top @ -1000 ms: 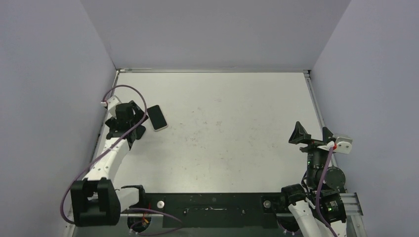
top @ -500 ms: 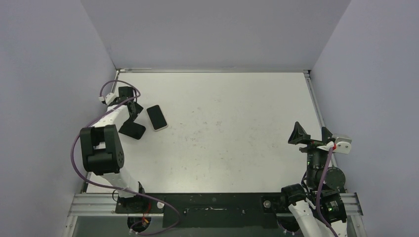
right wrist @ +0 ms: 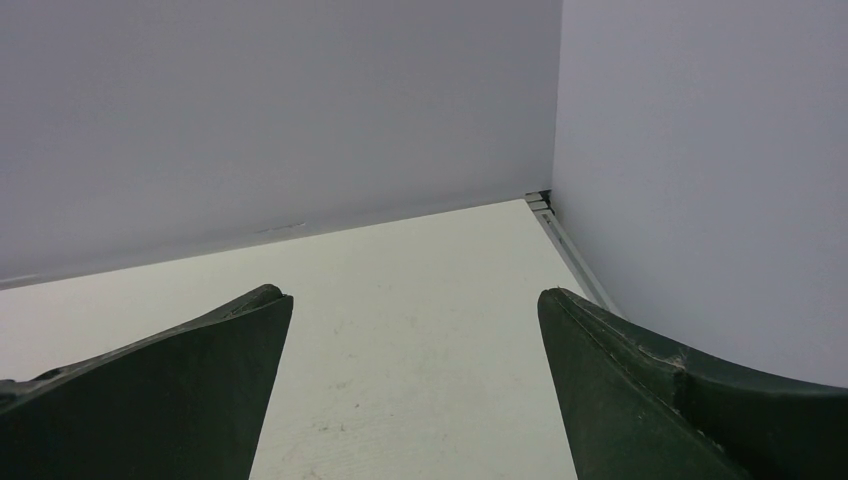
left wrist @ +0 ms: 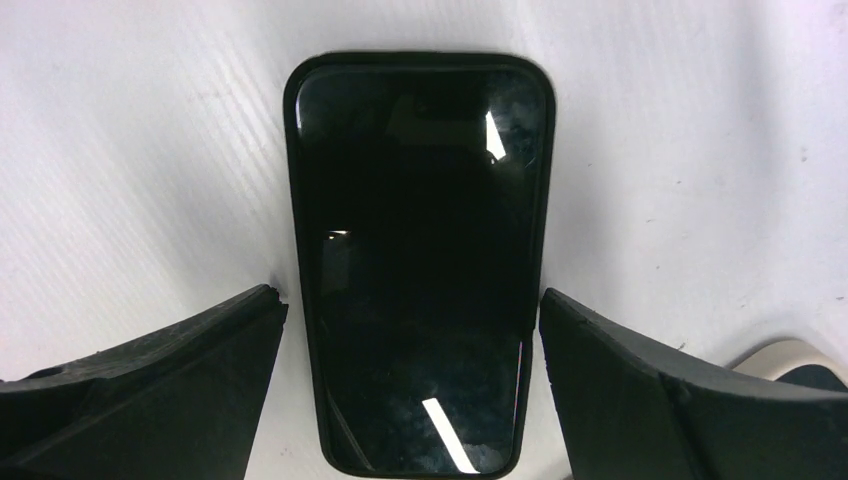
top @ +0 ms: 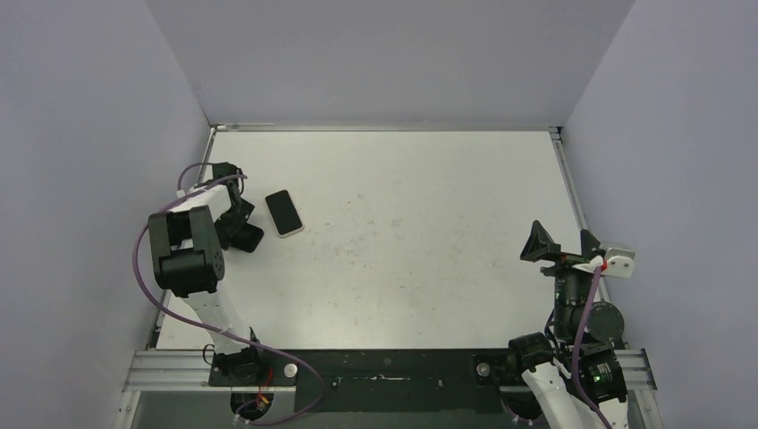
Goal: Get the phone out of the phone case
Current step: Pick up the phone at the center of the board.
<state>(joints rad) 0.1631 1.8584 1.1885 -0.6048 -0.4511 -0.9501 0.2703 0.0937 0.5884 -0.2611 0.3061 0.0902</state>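
Observation:
A glossy black slab with a black rim (left wrist: 420,260) lies flat on the white table, between the fingers of my left gripper (left wrist: 410,300). The fingers are apart and do not touch it. I cannot tell whether it is the empty case or a cased phone. From above it shows as a black patch (top: 248,239) partly under my left gripper (top: 234,219). A cream-edged phone (top: 284,213) lies screen up just right of it, and its corner shows in the left wrist view (left wrist: 790,358). My right gripper (top: 563,243) is open and empty at the right side (right wrist: 415,295).
The table (top: 429,223) is boxed in by grey walls on the left, back and right. The left wall stands close to the left arm's elbow (top: 183,250). A metal rail (top: 384,127) runs along the table's far edge.
The left arm has reached forward, with its elbow lowered. Its gripper came down over the black slab. The cream-edged phone and right arm are unmoved.

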